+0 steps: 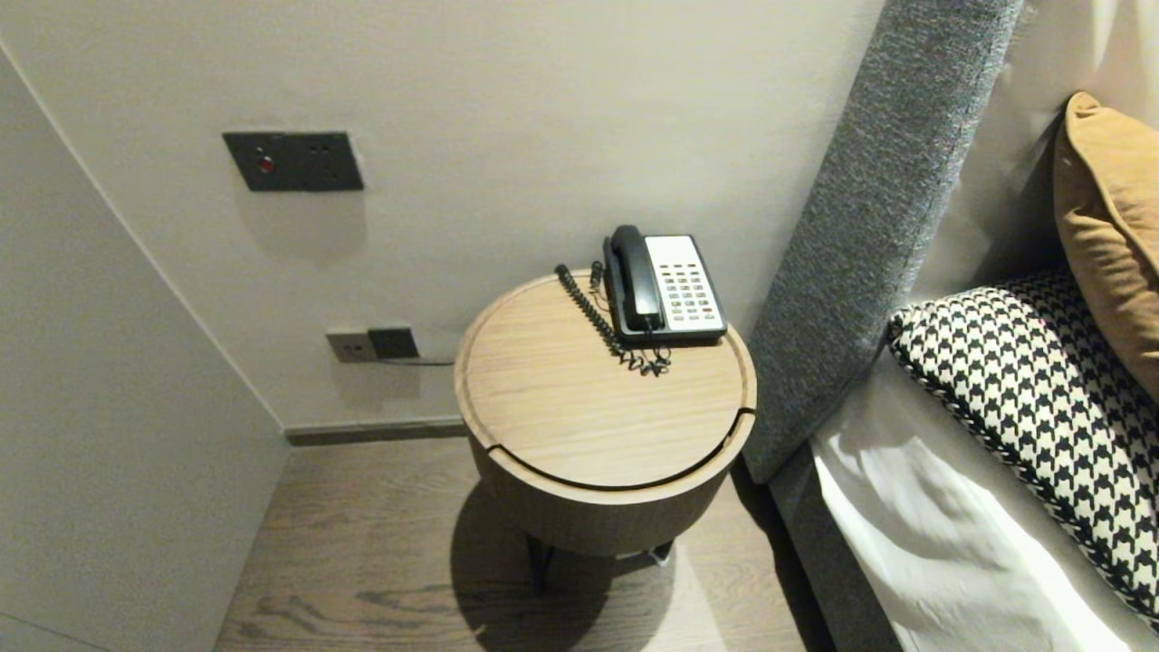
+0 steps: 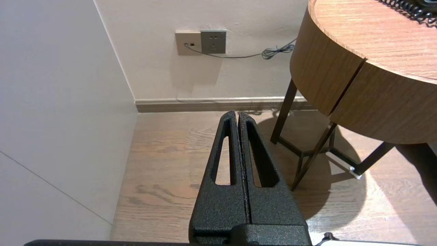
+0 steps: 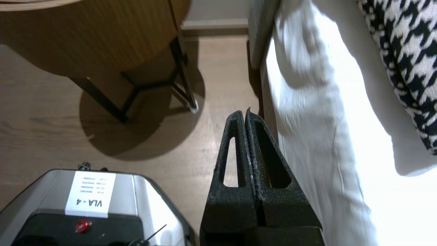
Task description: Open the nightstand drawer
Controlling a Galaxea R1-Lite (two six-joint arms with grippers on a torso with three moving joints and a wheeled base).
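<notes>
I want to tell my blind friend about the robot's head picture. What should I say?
A black and white desk phone with a curly cord sits at the back of a round wooden table. On the right, a bed has a grey headboard, a checked pillow and a tan cushion. No robot arms show.

A round wooden worktop (image 1: 579,417) is carried on dark legs by the floor (image 1: 362,552). A phone (image 1: 668,290) is set at its far edge, its coiled cord (image 1: 589,308) laid alongside. On the bed (image 1: 914,525) just beside, a houndstooth pillow (image 1: 1032,398) is laid.
</notes>
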